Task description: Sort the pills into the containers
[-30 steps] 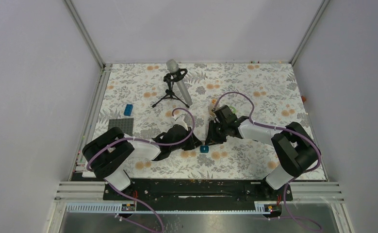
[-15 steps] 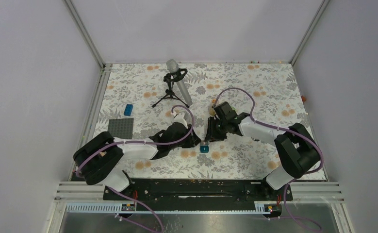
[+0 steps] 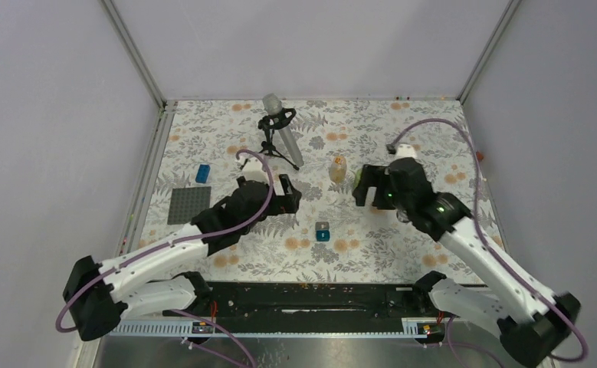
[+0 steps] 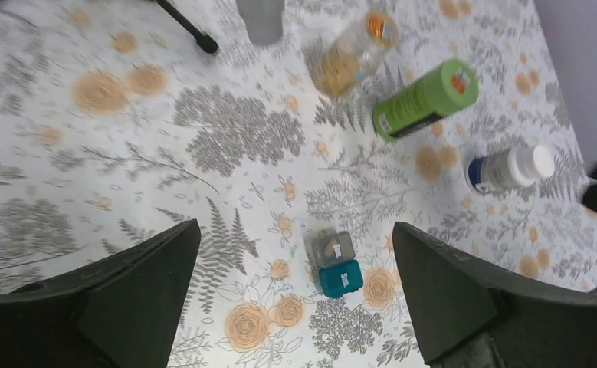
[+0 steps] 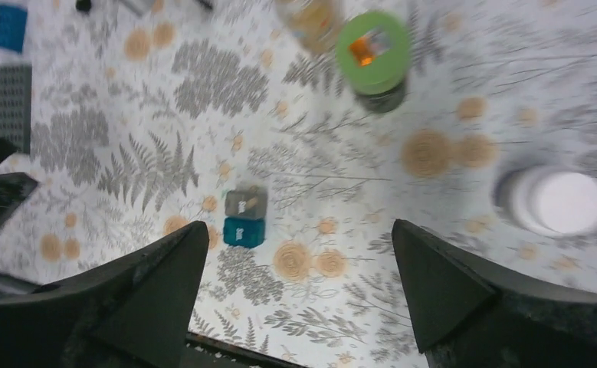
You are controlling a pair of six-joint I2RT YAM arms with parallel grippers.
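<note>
Start from the floral desk point(image 3: 433, 130). Your two arms hang above its middle, and both the left pincer point(image 4: 295, 228) and the right pincer point(image 5: 299, 226) stand wide with nothing between the jaws, so I judge you are between grasps and choosing the next one. The microphone point(image 3: 282, 138) on its tripod stands at 11 o'clock of the desk's centre; give its legs room with the left elbow. The bottles cluster at about 2 o'clock of the centre: the clear bottle point(image 4: 352, 52) of orange pills, the green bottle point(image 4: 425, 98) just beside it, and the white-capped bottle point(image 4: 510, 169) near, at 4 o'clock of the green one. The small pill box point(image 3: 323, 231), one half grey and one teal, lies at 6 o'clock of the centre. Take one bottle only, come down square over it and close on the body below the cap. Bring the other pincer near the box to steady it. Whether the grey half holds a pill is too small to tell.
</note>
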